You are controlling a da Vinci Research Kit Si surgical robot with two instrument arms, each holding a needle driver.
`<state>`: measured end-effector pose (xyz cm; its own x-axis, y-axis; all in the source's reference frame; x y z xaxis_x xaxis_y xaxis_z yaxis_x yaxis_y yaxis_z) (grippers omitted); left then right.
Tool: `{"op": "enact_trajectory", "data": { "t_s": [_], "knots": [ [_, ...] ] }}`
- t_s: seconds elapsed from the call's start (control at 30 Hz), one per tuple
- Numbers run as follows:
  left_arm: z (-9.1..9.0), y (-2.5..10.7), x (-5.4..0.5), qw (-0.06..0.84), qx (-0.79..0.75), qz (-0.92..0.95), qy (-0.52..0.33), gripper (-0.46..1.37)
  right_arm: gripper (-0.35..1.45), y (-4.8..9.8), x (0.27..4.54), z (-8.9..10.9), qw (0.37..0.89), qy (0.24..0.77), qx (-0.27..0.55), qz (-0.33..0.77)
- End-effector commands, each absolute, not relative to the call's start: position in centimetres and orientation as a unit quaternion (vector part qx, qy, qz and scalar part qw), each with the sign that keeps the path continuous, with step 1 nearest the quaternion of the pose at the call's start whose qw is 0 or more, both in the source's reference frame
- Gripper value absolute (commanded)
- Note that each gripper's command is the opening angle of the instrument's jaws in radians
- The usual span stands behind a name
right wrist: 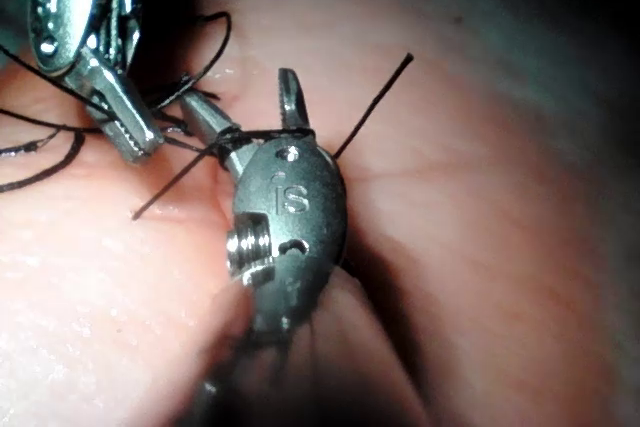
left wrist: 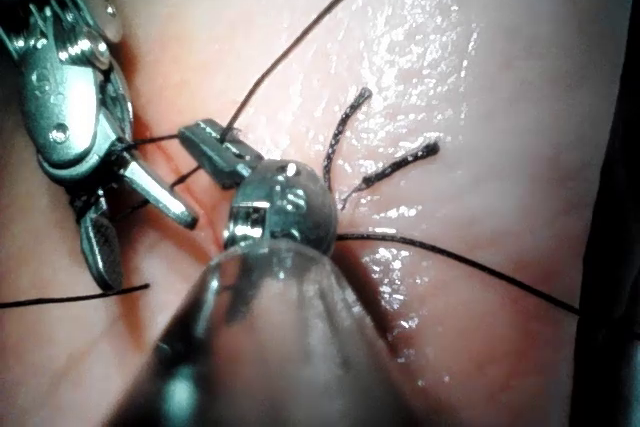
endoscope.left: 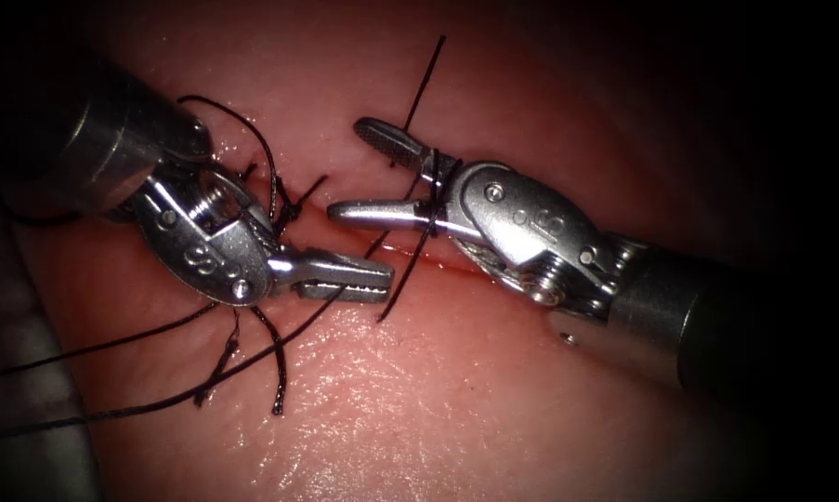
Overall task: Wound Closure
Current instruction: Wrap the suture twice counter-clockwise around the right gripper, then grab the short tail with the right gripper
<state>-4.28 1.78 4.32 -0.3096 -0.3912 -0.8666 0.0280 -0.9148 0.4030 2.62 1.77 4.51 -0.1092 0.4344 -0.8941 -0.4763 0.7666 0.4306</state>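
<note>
Two tools over the cut, thread between them.

Left tool on the left of the cut, jaws closed tight on the thread, which runs off to the near left. Right tool on the right, jaws wide open, holding nothing, with thread looped round both jaws near the hinge. Short cut ends of thread sticking up from the tissue near the left tool. Cannot tell where the needle is.

dark thread looped around open right tool
</note>
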Motion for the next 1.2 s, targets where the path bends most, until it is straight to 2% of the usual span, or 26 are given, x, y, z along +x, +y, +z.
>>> {"op": "enact_trajectory", "data": {
  "t_s": [0.03, 0.27, 0.33, 0.4, 0.43, 0.67, 0.8, 1.0, 1.13, 1.2],
  "knots": [
    [4.32, 1.78, -4.27, 0.135, 0.572, -0.794, -0.154, -0.35, 1.14, 1.77, 2.62, 4.51, 0.667, 0.663, -0.016, 0.339],
    [4.31, 1.84, -4.17, 0.128, 0.569, -0.797, -0.155, -0.35, 1.08, 1.70, 2.66, 4.48, 0.668, 0.663, -0.020, 0.337],
    [4.31, 1.85, -4.17, 0.127, 0.569, -0.798, -0.155, -0.35, 0.96, 1.68, 2.67, 4.47, 0.667, 0.663, -0.020, 0.339],
    [4.30, 1.87, -4.17, 0.127, 0.569, -0.798, -0.154, -0.35, 0.69, 1.66, 2.67, 4.46, 0.667, 0.661, -0.020, 0.342],
    [4.30, 1.88, -4.17, 0.127, 0.569, -0.798, -0.154, -0.35, 0.65, 1.66, 2.67, 4.46, 0.668, 0.661, -0.021, 0.343],
    [4.30, 1.97, -4.18, 0.124, 0.571, -0.797, -0.153, -0.35, 0.62, 1.60, 2.67, 4.45, 0.668, 0.634, -0.038, 0.388],
    [4.31, 2.00, -4.18, 0.123, 0.570, -0.797, -0.153, -0.35, 0.63, 1.56, 2.68, 4.42, 0.664, 0.621, -0.046, 0.413],
    [4.33, 2.04, -4.19, 0.121, 0.572, -0.797, -0.154, -0.35, 0.75, 1.51, 2.68, 4.37, 0.656, 0.603, -0.053, 0.452],
    [4.32, 2.09, -4.24, 0.119, 0.572, -0.797, -0.155, -0.35, 1.02, 1.49, 2.67, 4.38, 0.653, 0.587, -0.068, 0.474],
    [4.31, 2.11, -4.25, 0.116, 0.573, -0.797, -0.152, -0.35, 1.04, 1.48, 2.67, 4.39, 0.647, 0.583, -0.069, 0.487]
  ]
}}
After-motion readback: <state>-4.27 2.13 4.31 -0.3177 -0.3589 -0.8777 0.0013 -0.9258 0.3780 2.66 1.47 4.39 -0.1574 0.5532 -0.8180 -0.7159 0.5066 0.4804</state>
